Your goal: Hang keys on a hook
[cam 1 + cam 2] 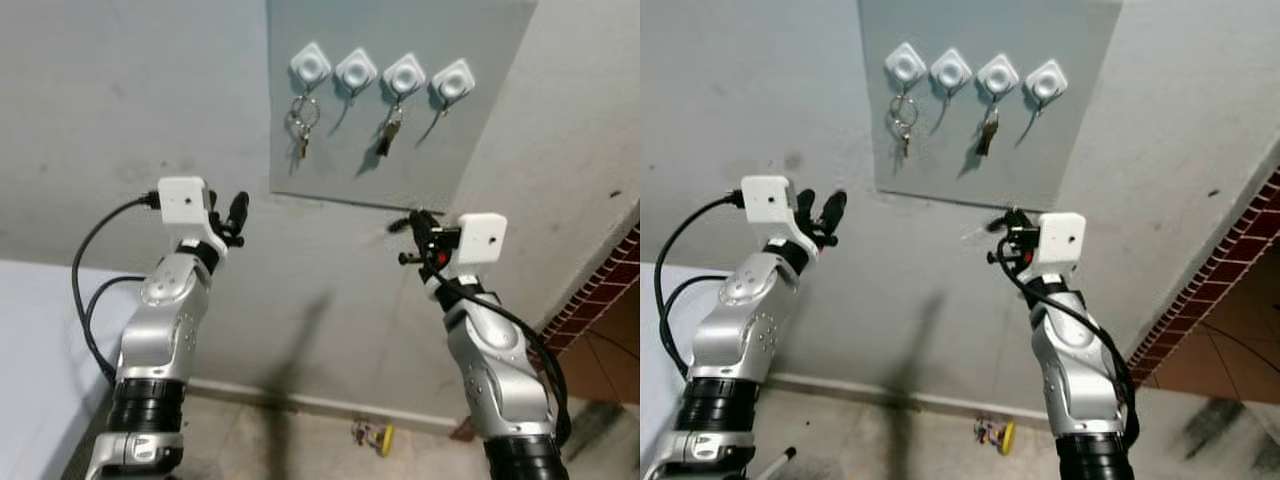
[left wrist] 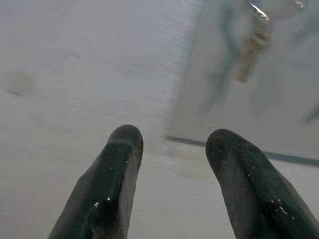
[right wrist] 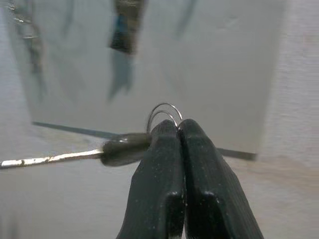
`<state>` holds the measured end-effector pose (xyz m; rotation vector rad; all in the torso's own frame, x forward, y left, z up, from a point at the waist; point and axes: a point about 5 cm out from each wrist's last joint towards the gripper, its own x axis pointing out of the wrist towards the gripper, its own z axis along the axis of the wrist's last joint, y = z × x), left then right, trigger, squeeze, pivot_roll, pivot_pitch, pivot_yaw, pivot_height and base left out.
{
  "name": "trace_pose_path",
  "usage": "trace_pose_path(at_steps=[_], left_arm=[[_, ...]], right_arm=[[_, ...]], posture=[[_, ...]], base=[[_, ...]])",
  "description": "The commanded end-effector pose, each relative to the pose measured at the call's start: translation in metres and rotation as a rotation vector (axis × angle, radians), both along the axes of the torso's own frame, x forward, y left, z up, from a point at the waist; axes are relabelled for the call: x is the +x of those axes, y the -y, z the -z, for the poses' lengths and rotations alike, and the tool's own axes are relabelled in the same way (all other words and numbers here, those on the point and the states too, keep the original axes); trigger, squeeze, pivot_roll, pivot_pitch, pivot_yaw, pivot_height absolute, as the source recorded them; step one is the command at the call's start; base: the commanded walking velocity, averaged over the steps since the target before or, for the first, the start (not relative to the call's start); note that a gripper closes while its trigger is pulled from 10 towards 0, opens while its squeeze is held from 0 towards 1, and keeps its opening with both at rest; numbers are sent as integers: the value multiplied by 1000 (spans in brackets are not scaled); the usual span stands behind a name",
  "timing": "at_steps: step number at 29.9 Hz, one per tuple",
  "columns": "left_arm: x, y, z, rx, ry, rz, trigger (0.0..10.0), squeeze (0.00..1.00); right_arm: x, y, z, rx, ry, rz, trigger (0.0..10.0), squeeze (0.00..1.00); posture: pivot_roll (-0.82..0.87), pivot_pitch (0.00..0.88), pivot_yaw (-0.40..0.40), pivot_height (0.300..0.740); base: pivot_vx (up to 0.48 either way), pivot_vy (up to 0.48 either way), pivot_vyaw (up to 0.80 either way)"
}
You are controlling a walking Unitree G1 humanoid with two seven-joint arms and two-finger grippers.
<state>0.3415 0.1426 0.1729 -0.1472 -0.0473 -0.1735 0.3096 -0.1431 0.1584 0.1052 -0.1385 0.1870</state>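
1. While the right gripper (image 3: 178, 130) pinches the key (image 3: 75, 154) with its fingers pressed tight together, only a small arc of the key ring (image 3: 164, 113) pokes out above the fingertips. That sliver has to catch a hook, so a slightly wrong angle would probably bump the ring off instead of threading it.

2. With the blade jutting out sideways from the fingers and unsupported, the key could pivot in the pinch as the arm rises, turning the ring away from the hook.

3. On the grey panel (image 1: 480, 120) sit four white hooks. The first hook (image 1: 310, 66) already carries a ring of keys (image 1: 303, 118), and the third hook (image 1: 404, 74) carries a dark key (image 1: 388, 130). The second hook (image 1: 356, 70) and the fourth hook (image 1: 453, 82) look free. Aiming at an occupied one risks tangling or knocking off what hangs there.

4. Since the held key is below the panel's lower edge, close to the wall, the gripper must travel up and in. Pushing too far forward could scrape the fingertips on the panel and jar the grip loose.

5. If the key drops, it falls to the floor near the small yellow toy (image 1: 374, 434), well out of easy reach.

6. Spread apart and empty, the left gripper (image 1: 231, 214) hovers near the panel's lower left corner; a stray move could brush the hanging keys.
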Motion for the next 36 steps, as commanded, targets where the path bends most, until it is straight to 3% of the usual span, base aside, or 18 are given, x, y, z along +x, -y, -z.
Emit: trace_pose_path(at_steps=[1,5,12,18,28,36], left_arm=[[0,2,-6,15,30,-4,10000,0],[-1,8,-9,25,38,3,10000,0],[-7,27,-25,104,121,157,10000,0],[-5,33,-31,106,145,187,10000,0],[-6,45,-39,100,172,226,10000,0],[-10,45,-48,109,197,231,10000,0]], right_arm=[[0,3,-3,5,7,4,10000,0],[-3,1,-4,-16,11,-46,10000,0],[-2,-7,-18,-73,61,-211,10000,0],[12,-17,-39,-58,132,-271,10000,0],[34,-55,-69,-25,215,-381,10000,0],[49,-68,-86,10,248,-396,10000,0]], posture=[[-96,0,-41,740],[-98,0,-43,740],[-101,0,-40,740],[-100,0,-39,740],[-91,0,-44,740],[-91,0,-41,740]], base=[[0,0,0],[0,0,0],[0,0,0],[0,0,0],[0,0,0],[0,0,0]])
